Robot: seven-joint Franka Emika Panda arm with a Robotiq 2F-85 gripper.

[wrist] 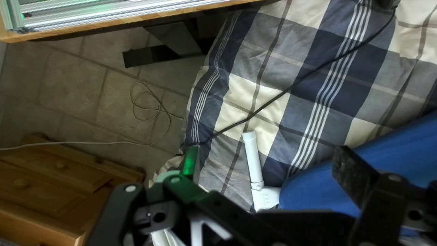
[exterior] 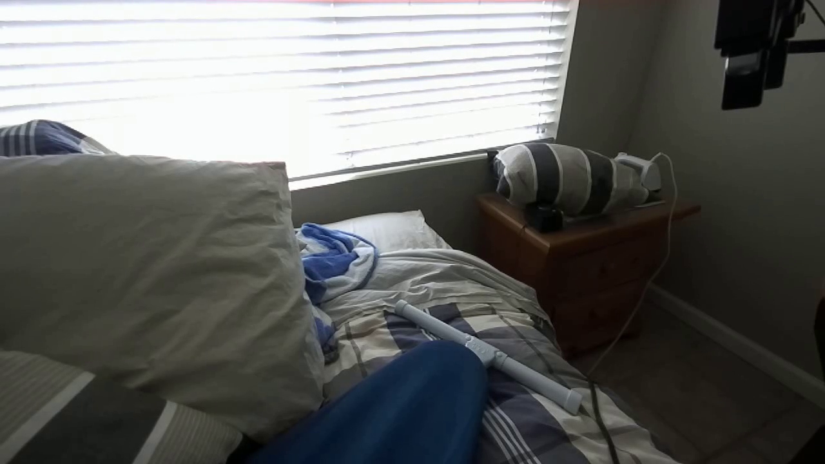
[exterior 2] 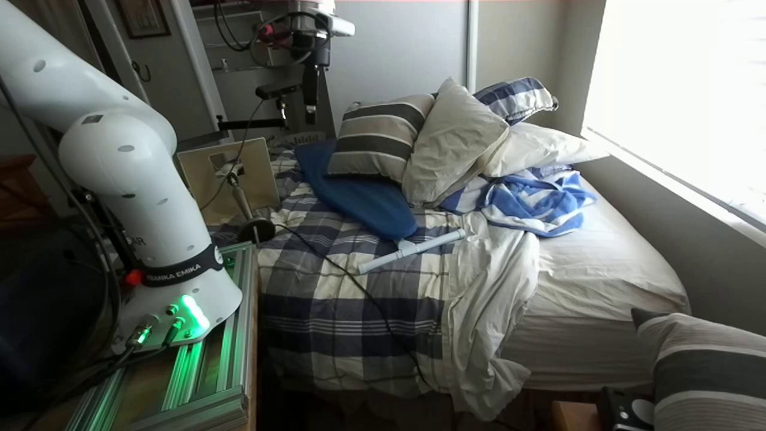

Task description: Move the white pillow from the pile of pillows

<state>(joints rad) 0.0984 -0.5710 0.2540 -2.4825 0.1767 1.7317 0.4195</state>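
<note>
Blue ironing board (exterior 2: 359,197) beside white pillow (exterior 2: 456,145)

White pillow (exterior 2: 453,143), perhaps cream; 2-tone blue-white cloth (exterior 2: 535,205); navy plaid duvet (exterior 2: 320,299)

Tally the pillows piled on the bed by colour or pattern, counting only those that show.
White: 2, the leaning pillow and the low pillow
Striped: 1, the striped pillow
Plaid: 1, the blue plaid pillow
Total: 4
</note>
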